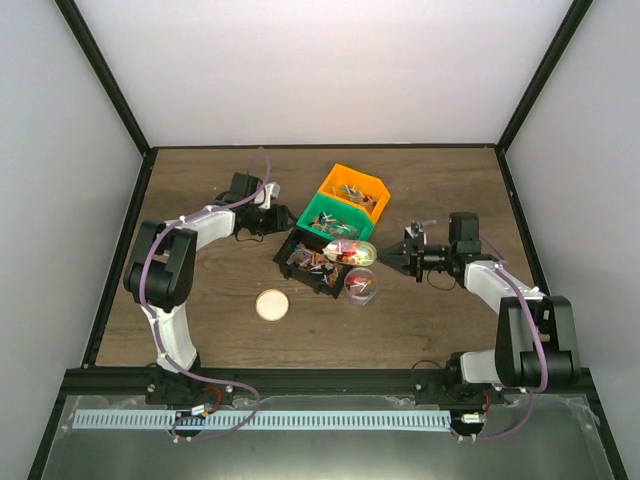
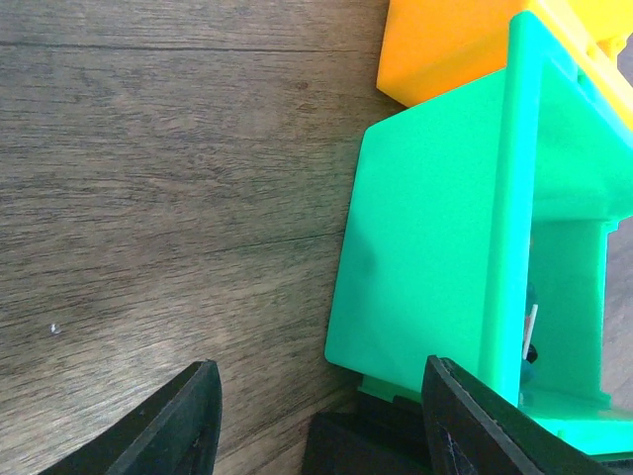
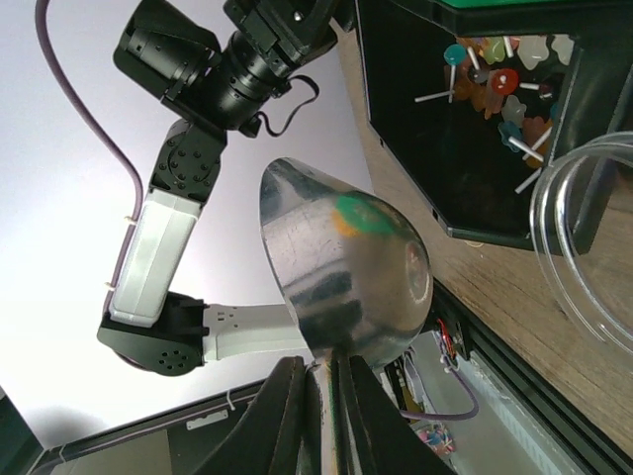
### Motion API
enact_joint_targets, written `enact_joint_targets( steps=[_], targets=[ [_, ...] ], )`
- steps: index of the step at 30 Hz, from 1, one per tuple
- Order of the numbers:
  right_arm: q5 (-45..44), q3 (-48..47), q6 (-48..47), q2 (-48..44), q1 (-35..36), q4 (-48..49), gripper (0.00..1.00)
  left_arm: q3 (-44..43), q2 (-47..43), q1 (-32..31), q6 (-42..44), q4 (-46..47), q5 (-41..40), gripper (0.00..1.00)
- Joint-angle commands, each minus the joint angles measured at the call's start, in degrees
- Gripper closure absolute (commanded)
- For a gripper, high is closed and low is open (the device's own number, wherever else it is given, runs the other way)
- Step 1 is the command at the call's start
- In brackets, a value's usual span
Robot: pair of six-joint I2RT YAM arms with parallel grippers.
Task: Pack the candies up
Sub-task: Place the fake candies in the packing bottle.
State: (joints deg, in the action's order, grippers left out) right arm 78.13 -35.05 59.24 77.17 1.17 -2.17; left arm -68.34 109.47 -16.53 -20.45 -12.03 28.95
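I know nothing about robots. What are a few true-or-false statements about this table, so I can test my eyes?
1. The right jaws grip a silver scoop. True.
2. The beige lid covers the clear container. False: it lies flat on the table, apart from the container.
3. The black bin is empty. False: it holds candies.
4. The left jaws stand open beside the green bin. True.
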Motion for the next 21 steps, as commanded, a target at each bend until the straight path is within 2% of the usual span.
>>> enact_joint_targets(
  steps=[1,14,21],
  targets=[
    [2.11,1.37,0.44,-0.65,-0.68,2.42,0.99,0.65,0.05,-0.52,-0.29,1.69,2.11,0.43],
    [2.81,3.55,0.88,-0.14,-1.09,5.17,0.99,0.67,0.09,-0.52,-0.29,1.92,2.45,0.43],
    [4.84,7.59,0.80,-3.81,-5.72,5.43,0.99,0.74,0.32,-0.52,-0.71,2.16,2.79,0.43]
  ],
)
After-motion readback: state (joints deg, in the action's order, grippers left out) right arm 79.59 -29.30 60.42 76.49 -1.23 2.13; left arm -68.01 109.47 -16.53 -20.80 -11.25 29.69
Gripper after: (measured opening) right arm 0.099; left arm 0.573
